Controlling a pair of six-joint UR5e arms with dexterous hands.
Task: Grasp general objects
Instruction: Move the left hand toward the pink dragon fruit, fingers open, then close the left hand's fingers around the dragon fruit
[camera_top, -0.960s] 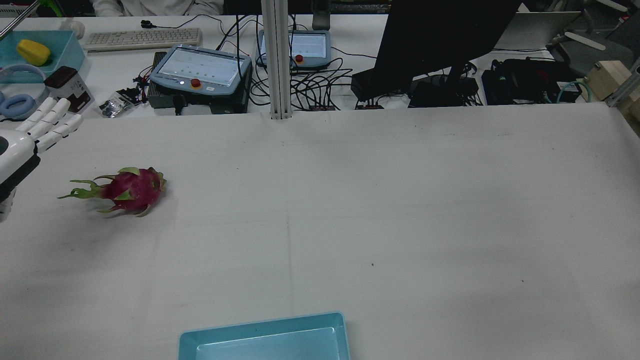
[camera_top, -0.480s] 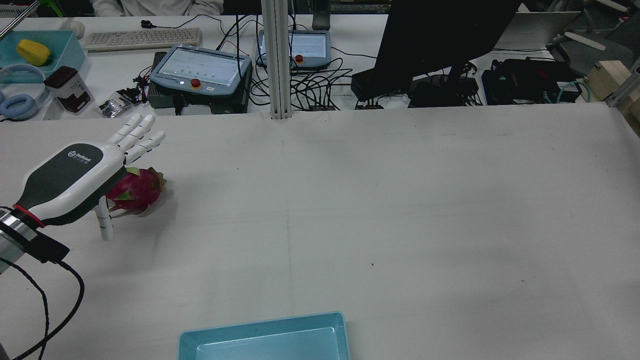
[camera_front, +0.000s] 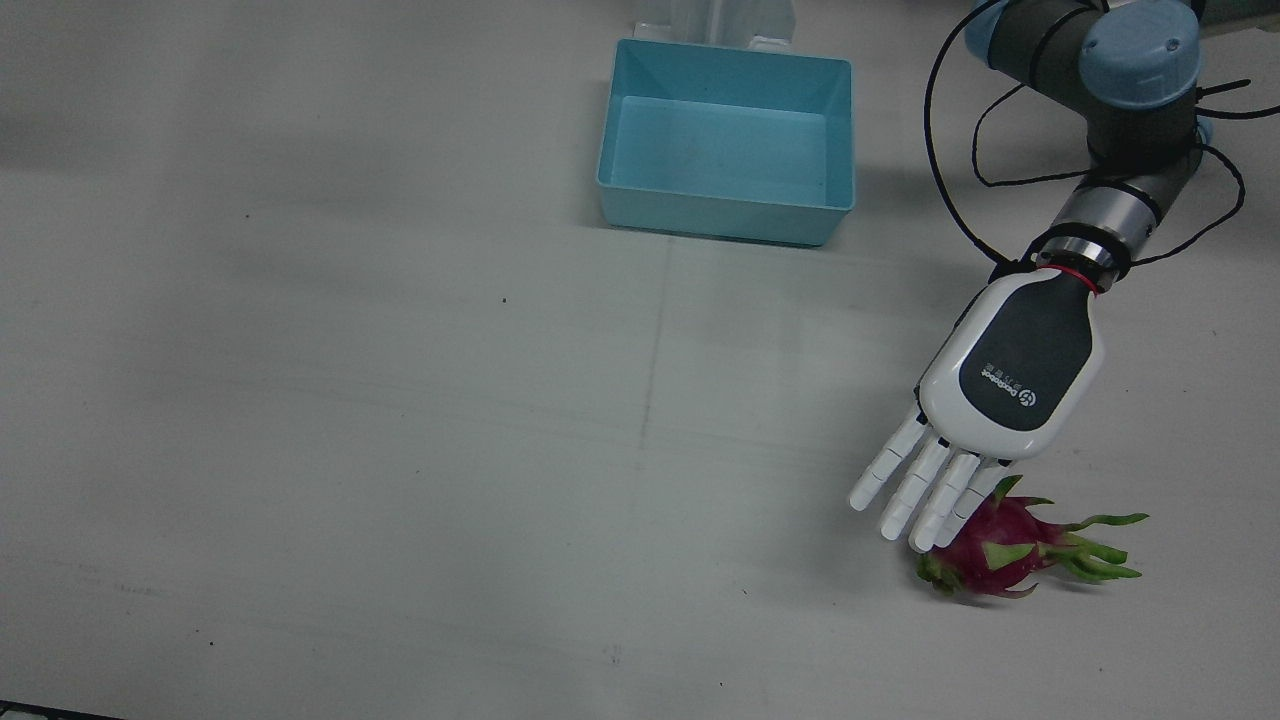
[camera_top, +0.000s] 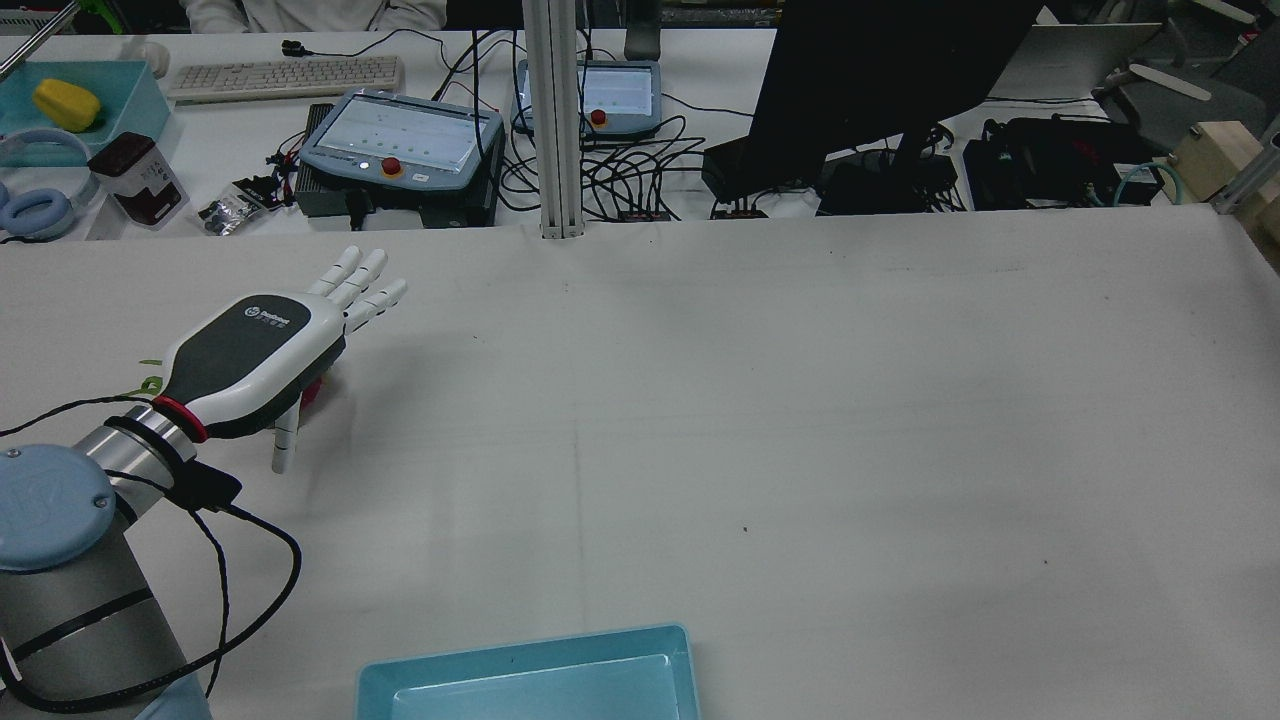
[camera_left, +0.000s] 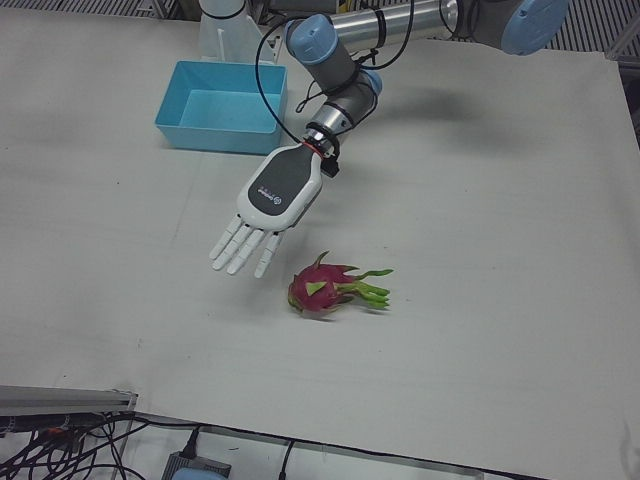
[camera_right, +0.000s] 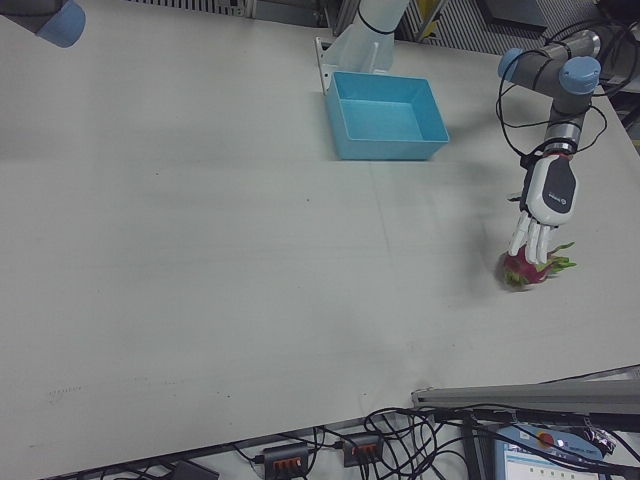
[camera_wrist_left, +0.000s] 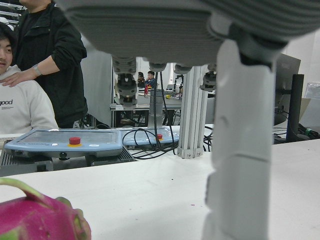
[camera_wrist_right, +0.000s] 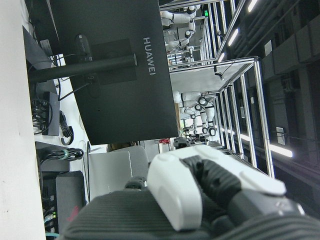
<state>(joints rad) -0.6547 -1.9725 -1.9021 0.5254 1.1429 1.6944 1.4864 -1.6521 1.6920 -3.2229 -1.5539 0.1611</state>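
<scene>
One dragon fruit (camera_front: 995, 553) on the table (camera_front: 400, 450), near the operator-side edge on the robot's left: magenta skin, green-tipped scales, green tendrils at one end. Left hand (camera_front: 985, 410) hovers beside it, fingers (camera_front: 905, 490) spread and straight, holding nothing. Rear view hides most of the fruit; the left-front view shows it whole. Right hand (camera_wrist_right: 210, 195): state unclear; its view reads "HUAWEI" on a monitor (camera_wrist_right: 110, 75). Blue bin (camera_front: 727, 140) sits at the robot-side edge.
</scene>
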